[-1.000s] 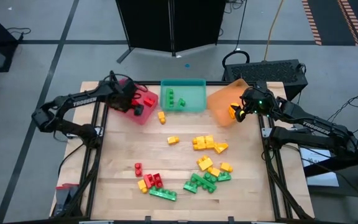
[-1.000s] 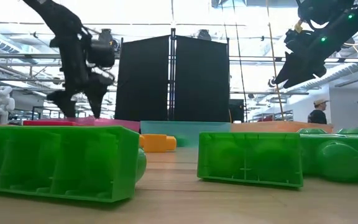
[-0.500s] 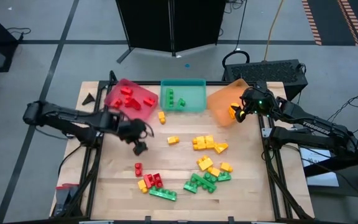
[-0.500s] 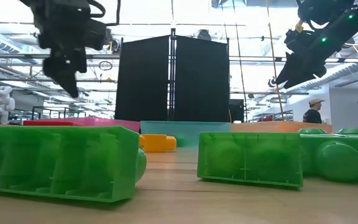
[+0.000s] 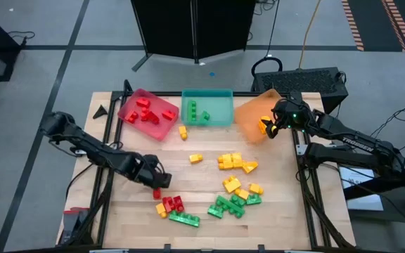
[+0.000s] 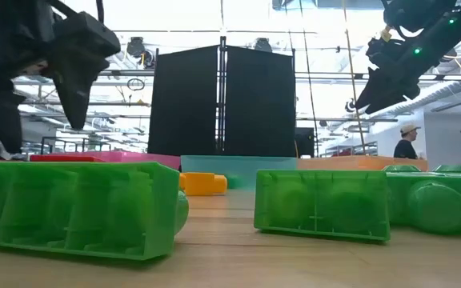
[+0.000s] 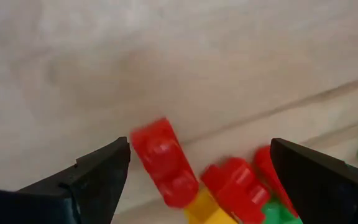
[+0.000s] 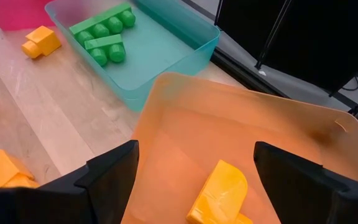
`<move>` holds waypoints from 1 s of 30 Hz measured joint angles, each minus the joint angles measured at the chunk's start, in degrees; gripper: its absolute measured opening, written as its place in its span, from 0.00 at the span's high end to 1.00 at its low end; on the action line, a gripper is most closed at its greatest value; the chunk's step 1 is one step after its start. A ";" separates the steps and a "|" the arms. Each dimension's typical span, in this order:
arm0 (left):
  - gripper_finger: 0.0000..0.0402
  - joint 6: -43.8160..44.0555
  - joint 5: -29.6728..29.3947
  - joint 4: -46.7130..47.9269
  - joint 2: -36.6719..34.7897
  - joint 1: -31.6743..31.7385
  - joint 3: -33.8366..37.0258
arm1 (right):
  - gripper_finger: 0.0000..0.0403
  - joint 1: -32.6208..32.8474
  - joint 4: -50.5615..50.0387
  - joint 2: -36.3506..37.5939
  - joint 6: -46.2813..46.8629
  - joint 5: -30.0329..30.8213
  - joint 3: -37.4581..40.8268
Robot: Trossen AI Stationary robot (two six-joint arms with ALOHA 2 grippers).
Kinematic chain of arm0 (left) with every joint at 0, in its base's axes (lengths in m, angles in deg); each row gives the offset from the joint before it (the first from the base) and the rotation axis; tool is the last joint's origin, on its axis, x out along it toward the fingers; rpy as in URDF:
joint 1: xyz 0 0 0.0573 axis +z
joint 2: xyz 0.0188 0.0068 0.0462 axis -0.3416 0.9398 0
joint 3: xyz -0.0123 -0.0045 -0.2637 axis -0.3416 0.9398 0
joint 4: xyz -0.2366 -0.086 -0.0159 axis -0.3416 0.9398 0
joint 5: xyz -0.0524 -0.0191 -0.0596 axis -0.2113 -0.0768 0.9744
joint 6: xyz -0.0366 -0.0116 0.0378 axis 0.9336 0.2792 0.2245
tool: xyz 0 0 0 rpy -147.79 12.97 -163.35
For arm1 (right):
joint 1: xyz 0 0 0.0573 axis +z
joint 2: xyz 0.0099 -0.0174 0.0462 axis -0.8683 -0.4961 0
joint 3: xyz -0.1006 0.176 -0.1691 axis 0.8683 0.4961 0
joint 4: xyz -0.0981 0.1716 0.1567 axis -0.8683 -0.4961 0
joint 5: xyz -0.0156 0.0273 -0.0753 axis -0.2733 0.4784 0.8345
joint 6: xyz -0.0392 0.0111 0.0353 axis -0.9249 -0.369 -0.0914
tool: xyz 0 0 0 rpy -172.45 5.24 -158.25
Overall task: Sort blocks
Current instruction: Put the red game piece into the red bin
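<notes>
From above, I have the left end effector (image 5: pixel 157 180) low over the counter (image 5: pixel 202 151), beside a small red block (image 5: pixel 157 190) at the loose blocks (image 5: pixel 230 186). The right end effector (image 5: pixel 267 128) hangs over the orange tray (image 5: pixel 248 116). My left wrist view shows wide-open fingers (image 7: pixel 92 171) empty, flanking that red block (image 7: pixel 165 162). My right wrist view shows spread fingers (image 8: pixel 110 171), empty, above a yellow block (image 8: pixel 219 193) lying in the tray (image 8: pixel 179 124).

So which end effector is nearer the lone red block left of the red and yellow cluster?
Left. The left end effector hangs open right above that red block. The right end effector is far across the table, open over the orange tray.
</notes>
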 joint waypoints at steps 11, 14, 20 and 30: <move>0.04 15.61 0.33 7.88 10.33 -6.44 -8.25 | 0.22 0.00 -0.19 0.00 -0.76 0.02 0.00; 0.04 17.73 0.52 6.43 12.95 -6.46 -8.35 | 0.22 0.02 -0.19 0.00 -1.52 0.01 0.00; 0.04 22.71 1.67 6.32 17.78 -6.42 -8.33 | 0.22 0.00 -0.21 0.00 -1.73 0.02 0.00; 0.15 23.67 3.69 4.70 19.86 -6.55 -8.33 | 0.22 0.00 -1.43 0.00 -1.73 0.02 0.00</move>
